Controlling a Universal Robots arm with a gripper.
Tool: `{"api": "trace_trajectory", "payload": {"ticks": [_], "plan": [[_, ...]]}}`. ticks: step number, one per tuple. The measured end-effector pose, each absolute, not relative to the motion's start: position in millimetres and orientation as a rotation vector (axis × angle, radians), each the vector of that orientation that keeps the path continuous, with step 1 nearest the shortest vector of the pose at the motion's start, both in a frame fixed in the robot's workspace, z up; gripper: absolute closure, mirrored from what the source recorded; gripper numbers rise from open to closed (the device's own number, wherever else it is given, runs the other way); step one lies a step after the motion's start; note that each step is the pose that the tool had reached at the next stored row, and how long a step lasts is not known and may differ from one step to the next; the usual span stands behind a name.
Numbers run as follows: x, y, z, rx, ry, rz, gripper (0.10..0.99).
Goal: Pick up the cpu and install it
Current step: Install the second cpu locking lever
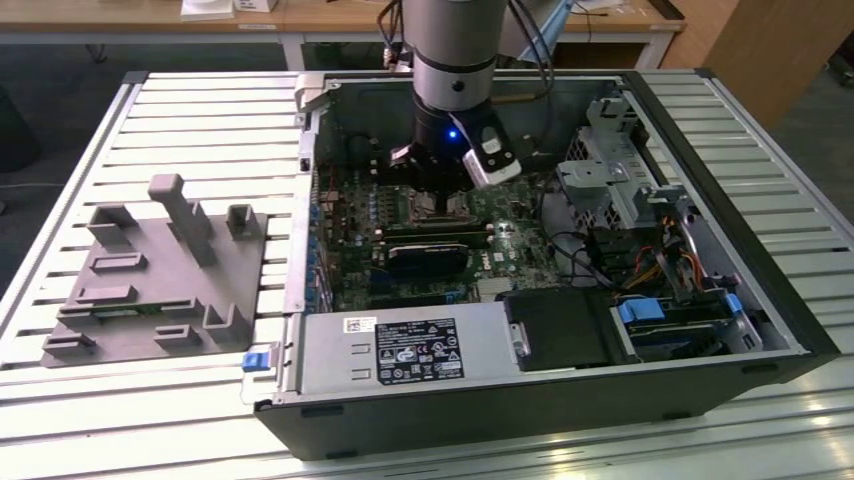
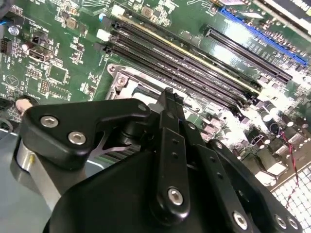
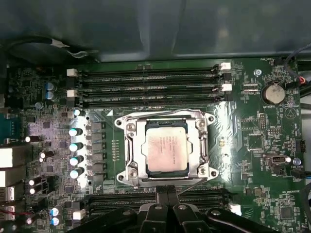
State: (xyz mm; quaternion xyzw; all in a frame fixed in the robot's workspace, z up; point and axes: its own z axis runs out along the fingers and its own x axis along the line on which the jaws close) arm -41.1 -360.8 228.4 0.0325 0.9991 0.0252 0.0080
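Cpu (image 3: pixel 166 150), dull silver square, sat flat in metal-framed socket (image 3: pixel 130 154) on green motherboard (image 3: pixel 252 145). Black hand (image 3: pixel 166 195) hung just above socket edge, fingers pressed together, gripping nothing. Grey plastic fixture (image 1: pixel 147 275) lay on slatted tabletop (image 1: pixel 200 110).

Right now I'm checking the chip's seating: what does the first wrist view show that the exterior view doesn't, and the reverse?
First wrist view: the cpu lies flat inside the socket frame, with a coin battery nearby. Exterior view: the grey fixture stands outside the case, on that view's left, and the arm reaches down into the open case. Both: the green motherboard and its memory slots.
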Motion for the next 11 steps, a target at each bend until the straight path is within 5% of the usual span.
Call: {"api": "trace_trajectory", "payload": {"ticks": [11], "plan": [[-38.9,-360.8,228.4,0.102,3.123,0.079,0.980]]}}
